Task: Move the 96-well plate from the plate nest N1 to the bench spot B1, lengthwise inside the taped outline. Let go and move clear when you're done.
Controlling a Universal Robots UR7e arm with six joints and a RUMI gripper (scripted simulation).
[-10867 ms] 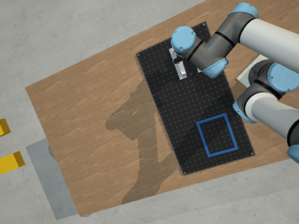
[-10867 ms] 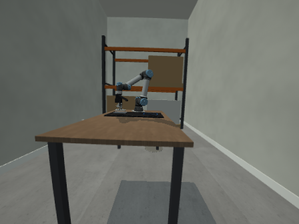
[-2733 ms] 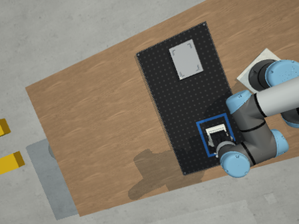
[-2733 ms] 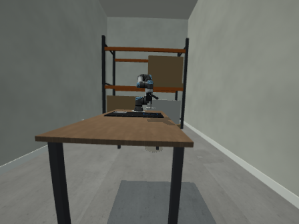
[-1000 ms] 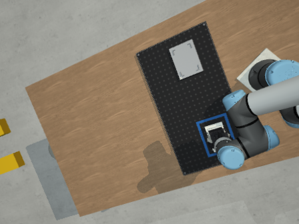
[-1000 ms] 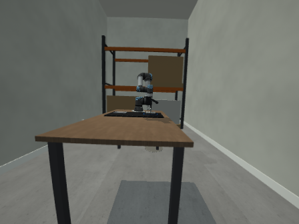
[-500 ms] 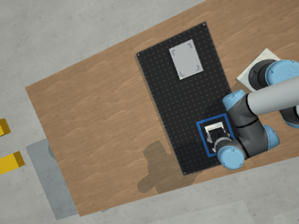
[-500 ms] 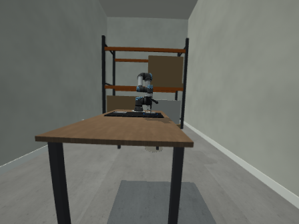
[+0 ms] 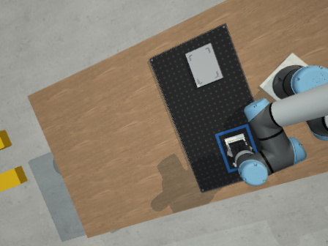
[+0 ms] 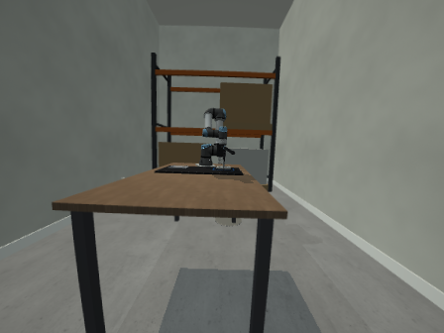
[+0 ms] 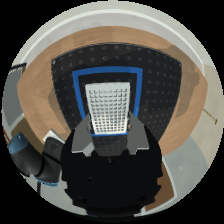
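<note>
The white 96-well plate [image 9: 234, 139] [image 11: 108, 107] sits between my gripper's jaws, lengthwise inside the blue taped outline [image 9: 222, 154] [image 11: 107, 74] on the black perforated board [image 9: 176, 84] [image 11: 57, 75]. My gripper [image 9: 239, 148] [image 11: 109, 112] [image 10: 218, 166] is shut on the plate's near end, low over the board. I cannot tell whether the plate touches the board. The grey plate nest [image 9: 203, 66] with corner marks at the board's far end is empty. The arm hides part of the plate in the overhead view.
The board lies on a wooden table [image 9: 102, 110] [image 10: 188, 193]. The arm's base [image 9: 289, 78] stands on a white pad at the table's right edge. A shelf rack [image 10: 213, 74] stands behind the table. Yellow blocks [image 9: 11, 177] lie on the floor to the left.
</note>
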